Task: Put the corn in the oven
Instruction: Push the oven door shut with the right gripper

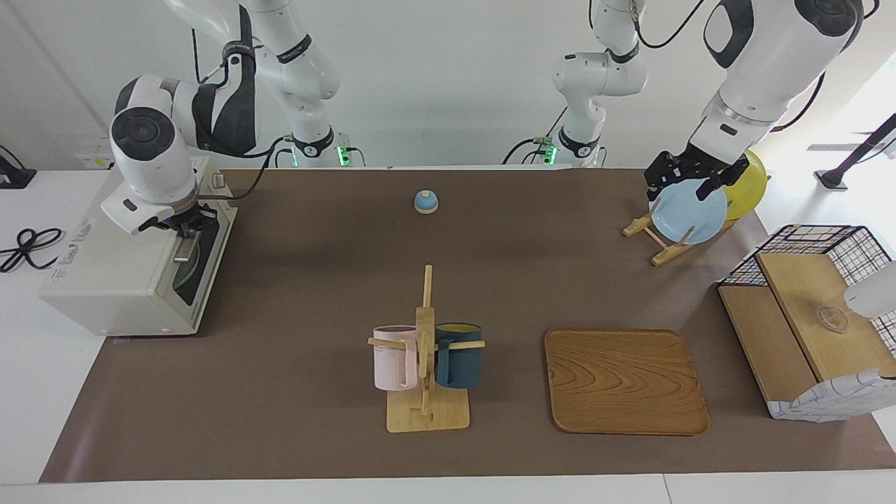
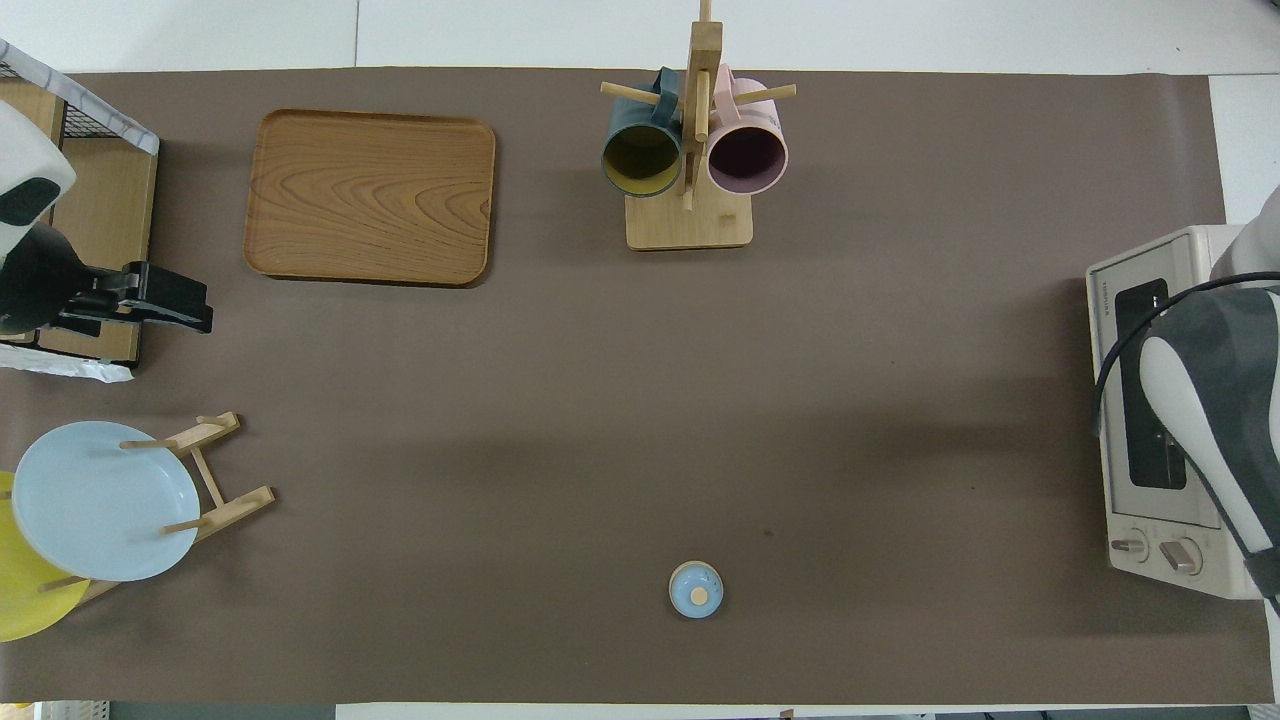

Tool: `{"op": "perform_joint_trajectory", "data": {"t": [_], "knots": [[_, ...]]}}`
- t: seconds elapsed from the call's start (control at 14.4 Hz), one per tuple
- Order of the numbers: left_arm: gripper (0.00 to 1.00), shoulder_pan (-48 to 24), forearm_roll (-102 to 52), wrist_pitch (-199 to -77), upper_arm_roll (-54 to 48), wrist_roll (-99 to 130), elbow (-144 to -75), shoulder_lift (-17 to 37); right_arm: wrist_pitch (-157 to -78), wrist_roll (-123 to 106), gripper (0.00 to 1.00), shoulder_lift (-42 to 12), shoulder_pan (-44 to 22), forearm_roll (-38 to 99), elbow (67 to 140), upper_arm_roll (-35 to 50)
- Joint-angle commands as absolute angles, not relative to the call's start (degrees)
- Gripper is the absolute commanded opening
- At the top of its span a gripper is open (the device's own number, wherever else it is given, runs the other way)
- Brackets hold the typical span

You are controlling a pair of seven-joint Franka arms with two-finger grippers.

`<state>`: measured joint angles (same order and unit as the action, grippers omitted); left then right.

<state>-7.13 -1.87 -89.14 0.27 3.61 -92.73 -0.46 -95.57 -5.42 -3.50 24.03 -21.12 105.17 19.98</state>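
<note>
The cream-white oven (image 1: 119, 273) stands at the right arm's end of the table, also seen in the overhead view (image 2: 1160, 250). Its dark glass door (image 1: 199, 266) is closed upright. The corn is hidden from both views. My right gripper (image 1: 185, 246) is shut, with its tips against the upper part of the door; the overhead view hides it under the arm. My left gripper (image 1: 689, 183) waits open and empty in the air over the mat beside the basket (image 2: 195, 308).
A wooden mug rack (image 1: 427, 350) with a pink and a dark blue mug stands mid-table, a wooden tray (image 1: 625, 381) beside it. A plate rack with a blue plate (image 1: 689, 212) and a yellow plate (image 1: 747, 183), a wire-and-wood basket (image 1: 812, 322) and a small blue knobbed lid (image 1: 426, 201) are also there.
</note>
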Motion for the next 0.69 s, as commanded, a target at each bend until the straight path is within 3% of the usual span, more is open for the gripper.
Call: {"op": "perform_joint_trajectory", "data": {"t": [0.0,0.28,0.42,0.48,0.55,0.62], "knots": [[1.0,-6.6,-1.0,-89.2,-0.1,3.3,-93.2,-1.0,-88.9,-6.8,0.12,-2.0,24.9,-11.8,95.9,20.0],[1.0,-6.6,-1.0,-89.1,-0.1,3.3,-93.2,-1.0,-82.5,-6.6,0.28,-2.0,24.3,-4.0,87.3,20.5],[1.0,-6.6,-1.0,-89.1,-0.1,3.3,-93.2,-1.0,-80.9,-6.4,0.3,-2.2,24.0,-3.3,86.1,20.7],[1.0,-6.6,-1.0,-89.1,-0.1,3.3,-93.2,-1.0,-80.6,-6.4,0.4,-2.0,23.9,-3.3,86.6,20.8],[1.0,-6.6,-1.0,-89.1,-0.1,3.3,-93.2,-1.0,-80.0,-6.4,0.87,-2.0,24.0,-3.3,86.6,20.8],[1.0,-6.6,-1.0,-89.1,-0.1,3.3,-93.2,-1.0,-80.0,-6.4,1.0,-2.0,24.1,-3.3,86.5,20.7]]}}
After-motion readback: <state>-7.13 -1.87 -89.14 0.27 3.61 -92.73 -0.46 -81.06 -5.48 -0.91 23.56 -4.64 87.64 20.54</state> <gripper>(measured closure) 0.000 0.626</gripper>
